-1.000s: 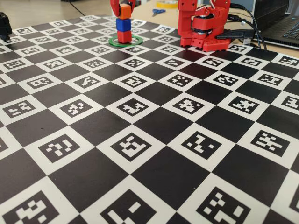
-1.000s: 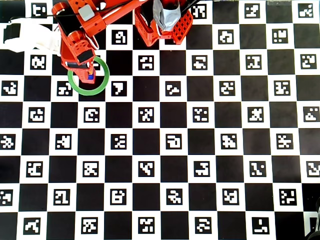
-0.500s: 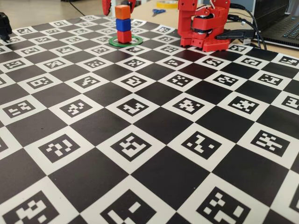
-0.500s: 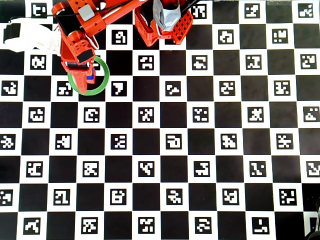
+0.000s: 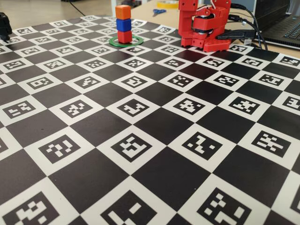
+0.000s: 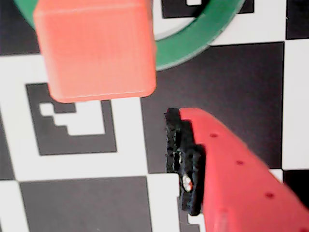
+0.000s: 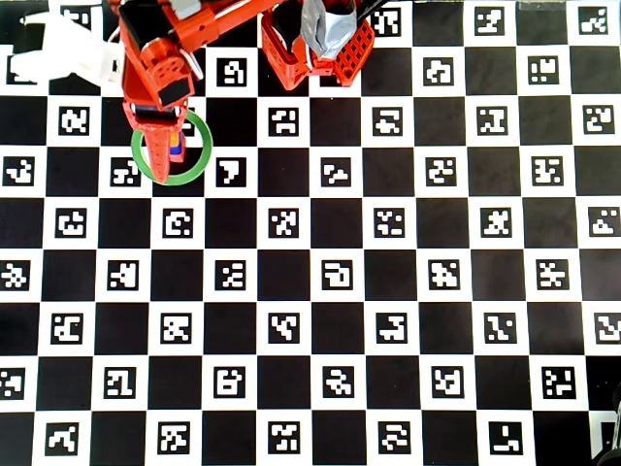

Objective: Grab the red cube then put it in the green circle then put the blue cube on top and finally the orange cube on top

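Red cube [image 5: 124,36] inside green circle [image 5: 114,42] on the table [image 5: 150,140], blue cube [image 5: 123,25] upon it, orange cube [image 5: 123,12] topmost, my tool [image 7: 163,155] above the stack, its opening indiscernible.

A low fixed camera is looking across my table [image 5: 140,154] toward my far base. An overhead camera is looking straight down. My wrist camera is looking down closely. All are sharing the green circle [image 5: 136,42].
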Motion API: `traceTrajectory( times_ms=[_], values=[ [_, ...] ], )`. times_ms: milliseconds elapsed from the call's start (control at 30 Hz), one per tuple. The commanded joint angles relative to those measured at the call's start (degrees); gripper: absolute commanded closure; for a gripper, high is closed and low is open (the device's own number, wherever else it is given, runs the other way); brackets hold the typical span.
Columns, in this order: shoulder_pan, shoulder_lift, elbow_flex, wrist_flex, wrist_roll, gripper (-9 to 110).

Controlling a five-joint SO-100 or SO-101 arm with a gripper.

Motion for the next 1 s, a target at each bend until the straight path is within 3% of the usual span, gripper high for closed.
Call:
traceTrajectory(
  times_ms=[0,233,533,833,967],
  values=[
    [-0.4,4.9,-7.3,1.4,0.8,51],
    [-5.6,8.6,-10.7,3.1,5.2,61],
    [-20.3,16.1,-10.3,4.0,14.6,67],
    [-36.4,26.2,1.9,-0.7,19.2,93],
    [-40.4,34.1,12.4,-9.0,17.8,104]
  ],
)
